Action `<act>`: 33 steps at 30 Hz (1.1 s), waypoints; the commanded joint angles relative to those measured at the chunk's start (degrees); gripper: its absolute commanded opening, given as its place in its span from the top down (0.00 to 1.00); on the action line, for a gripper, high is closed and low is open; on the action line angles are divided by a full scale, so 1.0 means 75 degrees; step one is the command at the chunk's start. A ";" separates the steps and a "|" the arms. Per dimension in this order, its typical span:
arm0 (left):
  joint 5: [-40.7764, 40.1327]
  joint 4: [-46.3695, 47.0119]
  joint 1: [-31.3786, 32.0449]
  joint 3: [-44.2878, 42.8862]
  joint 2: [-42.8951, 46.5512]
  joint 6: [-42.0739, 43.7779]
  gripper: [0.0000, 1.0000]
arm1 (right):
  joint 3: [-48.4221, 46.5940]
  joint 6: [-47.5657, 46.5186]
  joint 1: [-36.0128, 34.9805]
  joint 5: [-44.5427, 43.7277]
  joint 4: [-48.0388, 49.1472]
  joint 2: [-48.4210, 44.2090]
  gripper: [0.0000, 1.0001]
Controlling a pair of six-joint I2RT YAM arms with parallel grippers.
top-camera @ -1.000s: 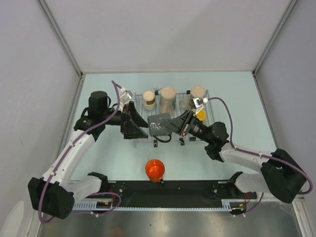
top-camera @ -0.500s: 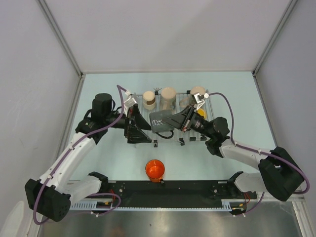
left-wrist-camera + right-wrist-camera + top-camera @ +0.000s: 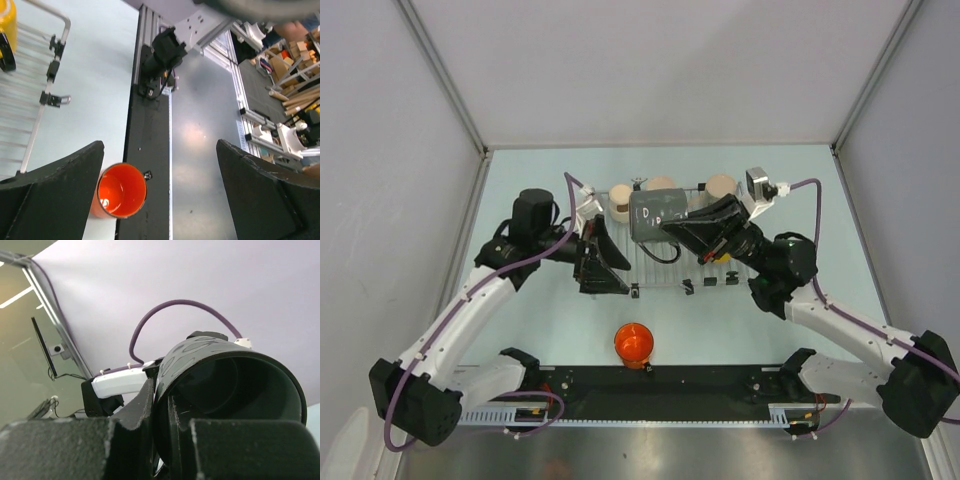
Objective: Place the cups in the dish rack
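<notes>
– Since we're carrying the dark grey mug (image 3: pixel 656 213) by its wall, how do we expect it to behave?

– It looks rigid and glazed, so we'd call it slick, and likely to chip if it knocks the wires. Weight looks modest. The right pincer (image 3: pixel 161 405) is nearly closed on the rim wall, one finger inside the mouth and one outside. We'd rate that hold better than the handle, but it's off-centre, so the mug could pivot if we swing fast.

– Where is it?

– It's in the air over the dish rack (image 3: pixel 660 270), on its side with the mouth toward the wrist camera, not touching the bars. Cream mugs (image 3: pixel 621 202) sit on the rack's far side, near it. The yellow mug (image 3: pixel 6 30) is also on the rack. The orange mug (image 3: pixel 634 343) is on the tabletop (image 3: pixel 720 320), well short of the rack.

– Left side?

– The left pincer (image 3: pixel 598 262) is spread fully and holds nothing. It sits at the rack's left edge, with the orange mug below it in its wrist view.

– Change over the last second?

– The grey mug went from the rack's near edge up and back toward the cream mugs, and the right wrist rolled with it. The left arm edged in toward the rack, its fingers just as wide. The orange mug hasn't moved.
</notes>
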State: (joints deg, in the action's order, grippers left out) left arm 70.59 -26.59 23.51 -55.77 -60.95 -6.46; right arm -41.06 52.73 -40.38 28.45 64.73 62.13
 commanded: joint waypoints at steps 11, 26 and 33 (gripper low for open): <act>-0.1782 0.4963 0.0170 0.0497 0.1154 -0.4857 0.00 | 0.0623 -0.2109 -0.1588 -0.1718 0.1505 0.0306 1.00; -0.2122 0.5045 0.0381 0.1189 0.1611 -0.5326 0.00 | 0.0026 -0.2272 -0.1261 -0.1754 0.1098 0.0412 1.00; -0.2321 0.5092 0.0405 0.1190 0.1493 -0.5385 0.00 | -0.0116 -0.2308 -0.1167 -0.1766 0.1341 0.0575 1.00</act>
State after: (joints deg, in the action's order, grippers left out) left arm 52.77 9.37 25.69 -46.87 -50.41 -45.10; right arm -38.37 37.76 -49.89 18.09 67.59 67.07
